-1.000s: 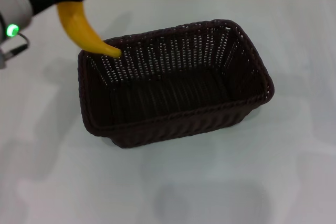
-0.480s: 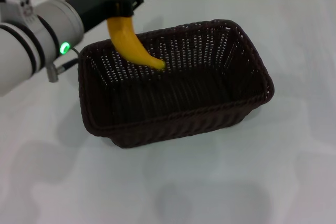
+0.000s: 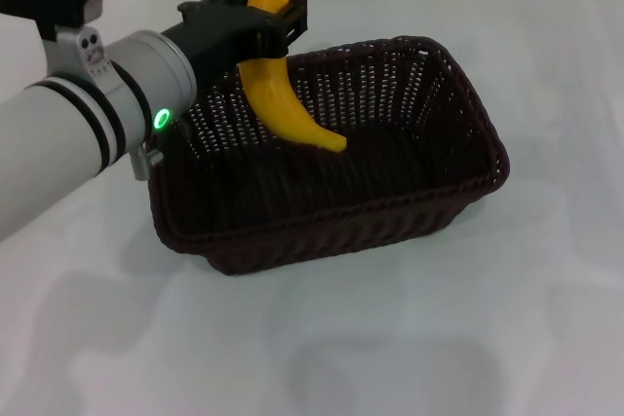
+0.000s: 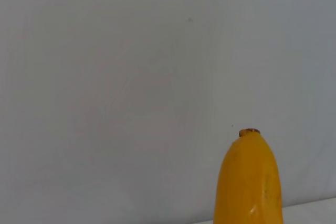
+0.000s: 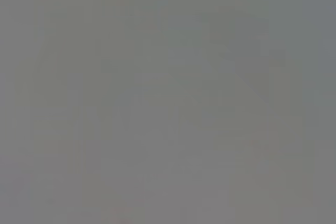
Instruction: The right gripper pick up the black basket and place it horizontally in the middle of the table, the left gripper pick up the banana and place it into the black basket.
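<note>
overhead, banana in left pincer, above black basket

My left gripper has swung in from the table's left edge to over the basket — more of my arm shows. The banana came with it — lower tip now inside, past the back-left rim.

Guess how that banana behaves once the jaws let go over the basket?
The banana hangs steeply in the left gripper, its lower end inside the black basket, so it should tip over on landing. Its curve may make it rock. It holds its shape, so it is probably stiff.
</note>
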Action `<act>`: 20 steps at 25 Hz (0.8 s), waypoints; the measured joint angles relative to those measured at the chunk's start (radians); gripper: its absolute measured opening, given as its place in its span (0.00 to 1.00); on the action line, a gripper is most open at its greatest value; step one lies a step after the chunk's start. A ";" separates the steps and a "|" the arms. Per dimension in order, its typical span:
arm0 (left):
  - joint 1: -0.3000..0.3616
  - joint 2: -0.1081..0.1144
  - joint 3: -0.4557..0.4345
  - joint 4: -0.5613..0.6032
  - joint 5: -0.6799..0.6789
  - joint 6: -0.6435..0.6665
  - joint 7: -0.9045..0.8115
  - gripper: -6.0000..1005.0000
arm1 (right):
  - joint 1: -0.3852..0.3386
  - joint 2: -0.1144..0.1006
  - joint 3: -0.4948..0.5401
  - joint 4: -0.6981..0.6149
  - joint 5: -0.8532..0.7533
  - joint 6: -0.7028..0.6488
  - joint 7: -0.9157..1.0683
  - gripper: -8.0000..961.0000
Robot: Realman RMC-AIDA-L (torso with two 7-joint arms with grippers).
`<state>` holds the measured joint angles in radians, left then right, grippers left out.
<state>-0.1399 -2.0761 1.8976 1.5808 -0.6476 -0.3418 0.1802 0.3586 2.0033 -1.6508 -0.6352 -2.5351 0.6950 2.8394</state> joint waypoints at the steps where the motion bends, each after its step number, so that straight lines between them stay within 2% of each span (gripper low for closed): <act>1: 0.002 0.000 -0.001 -0.001 -0.007 0.001 0.000 0.50 | 0.000 0.000 0.000 0.000 0.000 0.000 0.000 0.88; 7: 0.007 0.000 -0.006 -0.004 -0.021 -0.004 0.001 0.60 | -0.001 0.001 -0.002 0.000 -0.001 0.000 0.000 0.88; 13: 0.008 0.000 -0.006 -0.011 -0.021 -0.004 0.001 0.82 | -0.004 0.003 -0.002 0.000 -0.001 0.001 0.000 0.88; 20: 0.035 -0.001 -0.011 -0.015 -0.013 0.064 0.001 0.89 | -0.018 0.004 -0.001 0.001 0.000 0.025 0.000 0.88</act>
<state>-0.1051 -2.0768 1.8864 1.5658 -0.6606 -0.2778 0.1813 0.3410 2.0078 -1.6520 -0.6339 -2.5355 0.7195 2.8394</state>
